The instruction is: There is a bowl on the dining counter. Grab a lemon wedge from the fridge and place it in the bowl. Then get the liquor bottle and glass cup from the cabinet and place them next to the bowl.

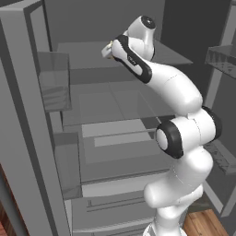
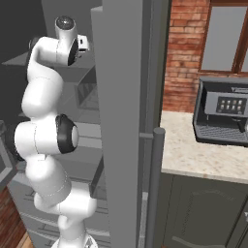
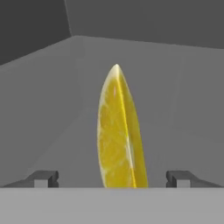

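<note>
Inside the open fridge [image 1: 115, 138], on an upper shelf [image 1: 152, 55], we have one lemon wedge [image 3: 120, 131] lying down, pointed tip towards the back, with the grey back wall behind it. Our arm [image 1: 179, 115] reaches up and into the compartment so that the hand can meet the wedge at shelf height. In the hand view the gripper [image 3: 113, 178] has its two fingertips [image 3: 43, 178] spread wide, one on each side of the wedge and clear of it, so we are grasping nothing yet. We judge that the jaws are set wide to straddle the thin slice across its flat faces before they close. We count one wedge, one arm and two fingertips. The fridge door [image 2: 123, 121] stands open at our right and blocks much of the right base view; beyond it we see one coffee machine [image 2: 223, 114] on a stone counter [image 2: 193, 155]. The lemon pickup, the task's first step, is still ahead of us.
</note>
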